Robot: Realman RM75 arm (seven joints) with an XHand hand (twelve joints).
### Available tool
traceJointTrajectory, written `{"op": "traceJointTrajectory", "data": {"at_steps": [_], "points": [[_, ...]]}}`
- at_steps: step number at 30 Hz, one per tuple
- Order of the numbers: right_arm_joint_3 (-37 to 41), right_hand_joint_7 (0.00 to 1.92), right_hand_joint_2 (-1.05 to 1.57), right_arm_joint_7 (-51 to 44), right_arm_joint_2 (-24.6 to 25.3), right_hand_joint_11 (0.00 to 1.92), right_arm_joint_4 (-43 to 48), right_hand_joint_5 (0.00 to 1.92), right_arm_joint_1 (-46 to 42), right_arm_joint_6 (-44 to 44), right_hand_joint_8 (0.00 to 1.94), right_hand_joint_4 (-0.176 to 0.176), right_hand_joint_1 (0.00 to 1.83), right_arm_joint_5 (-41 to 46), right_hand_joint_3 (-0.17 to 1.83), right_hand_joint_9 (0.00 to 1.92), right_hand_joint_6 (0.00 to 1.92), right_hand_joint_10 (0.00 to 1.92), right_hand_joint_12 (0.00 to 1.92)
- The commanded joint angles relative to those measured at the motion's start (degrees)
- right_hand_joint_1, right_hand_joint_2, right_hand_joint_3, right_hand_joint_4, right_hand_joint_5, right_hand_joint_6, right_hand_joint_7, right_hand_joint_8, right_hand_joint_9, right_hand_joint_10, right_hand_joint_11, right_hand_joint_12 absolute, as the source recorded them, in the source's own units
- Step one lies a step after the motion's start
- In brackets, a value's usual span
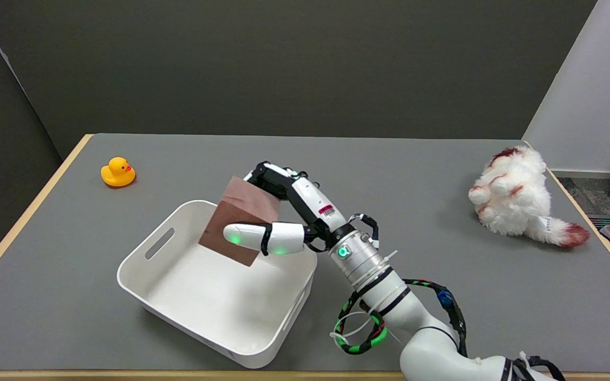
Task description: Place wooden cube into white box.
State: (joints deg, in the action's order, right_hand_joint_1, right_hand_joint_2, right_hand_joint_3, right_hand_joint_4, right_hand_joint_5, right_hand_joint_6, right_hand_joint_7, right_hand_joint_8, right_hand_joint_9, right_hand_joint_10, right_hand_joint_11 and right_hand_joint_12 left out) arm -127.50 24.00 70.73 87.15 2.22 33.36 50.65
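The wooden cube (pixel 241 219) is up in the air over the far right part of the white box (pixel 215 280), tilted so that 1 corner points down toward the box's interior. We see the right hand (pixel 284 217) holding it: a thumb presses the cube's near face, and the other fingers wrap over its far top edge. The cube does not appear to rest on the box floor.

The white box sits on the gray tabletop (pixel 416 174) toward the near left, turned at an angle, with slot handles in its walls. We see nothing lying inside it; the interior shows only bare white floor.

A small red and white label with a barcode is on the hand's back, but we cannot read it.

A yellow rubber duck (pixel 118 172) stands at the far left, well apart from the box. A white and reddish plush toy (pixel 517 203) lies at the far right.
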Motion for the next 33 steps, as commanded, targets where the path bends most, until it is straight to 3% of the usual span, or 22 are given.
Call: {"op": "traceJointTrajectory", "data": {"at_steps": [1,6,7,8,9,10,12,14,16,18,21,23,25,27,29,33], "points": [[-1.1,0.73,1.26,-5.7,0.4,0.02,-5.7,0.51,1.4,-0.7,1.73,-0.176,1.16,3.8,0.16,0.83,1.46,1.58,1.92],[-1.3,0.72,1.26,-5.2,0.0,0.0,-4.9,0.5,1.0,0.7,1.76,-0.175,1.14,0.4,0.18,0.81,1.49,1.6,1.91],[-1.4,0.68,1.19,-5.2,-0.1,0.0,-4.7,0.56,0.8,1.4,1.81,-0.171,1.04,0.2,0.35,0.73,1.61,1.68,1.87],[-1.4,0.62,1.08,-5.2,-0.1,0.0,-4.5,0.56,0.7,1.8,1.82,-0.17,0.96,0.0,0.52,0.66,1.56,1.71,1.86],[-1.5,0.51,0.89,-5.2,-0.3,0.0,-4.0,0.49,0.6,2.2,1.77,-0.174,0.89,-0.3,0.75,0.58,1.28,1.69,1.87],[-1.6,0.44,0.79,-5.2,-0.5,0.01,-3.6,0.44,0.5,2.3,1.66,-0.176,0.83,-0.6,0.87,0.53,1.08,1.62,1.84],[-1.6,0.38,0.83,-5.2,-0.7,0.09,-3.0,0.33,0.5,2.3,1.23,-0.176,0.71,-1.1,0.84,0.48,0.85,1.36,1.71],[-1.7,0.33,0.74,-5.2,-0.9,0.08,-2.5,0.24,0.4,2.3,0.75,-0.152,0.52,-1.3,0.94,0.29,0.53,0.99,1.31],[-1.7,0.29,0.78,-5.2,-1.0,0.04,-2.5,0.23,0.4,2.6,0.67,-0.147,0.53,-2.0,0.84,0.23,0.49,0.95,1.26],[-1.7,0.19,0.71,-5.2,-1.0,0.01,-2.5,0.18,0.4,3.6,0.49,-0.134,0.48,-3.2,0.94,0.1,0.47,0.77,1.11],[-1.7,0.12,0.71,-5.1,-1.0,0.0,-1.9,0.15,0.4,5.0,0.32,-0.114,0.43,-3.8,0.85,0.01,0.4,0.65,0.96],[-1.8,0.05,0.65,-5.1,-1.0,0.0,-1.5,0.1,0.4,5.6,0.26,-0.101,0.4,-3.9,0.91,0.0,0.4,0.41,0.89],[-1.8,0.02,0.72,-5.1,-1.1,0.0,-1.3,0.12,0.4,6.3,0.28,-0.097,0.4,-3.9,0.76,0.0,0.33,0.38,0.85],[-1.8,0.02,0.72,-4.9,-1.2,0.0,-1.2,0.12,0.4,8.4,0.28,-0.096,0.4,-3.9,0.77,0.0,0.33,0.37,0.84],[-1.7,0.05,0.63,-3.9,-1.8,0.0,-1.3,0.08,0.4,13.8,0.21,-0.098,0.4,-3.9,0.93,0.0,0.4,0.37,0.87],[0.0,0.05,0.63,-3.7,-3.9,0.0,-2.2,0.08,0.4,26.9,0.22,-0.097,0.4,-2.6,0.93,0.0,0.4,0.37,0.87]]}}
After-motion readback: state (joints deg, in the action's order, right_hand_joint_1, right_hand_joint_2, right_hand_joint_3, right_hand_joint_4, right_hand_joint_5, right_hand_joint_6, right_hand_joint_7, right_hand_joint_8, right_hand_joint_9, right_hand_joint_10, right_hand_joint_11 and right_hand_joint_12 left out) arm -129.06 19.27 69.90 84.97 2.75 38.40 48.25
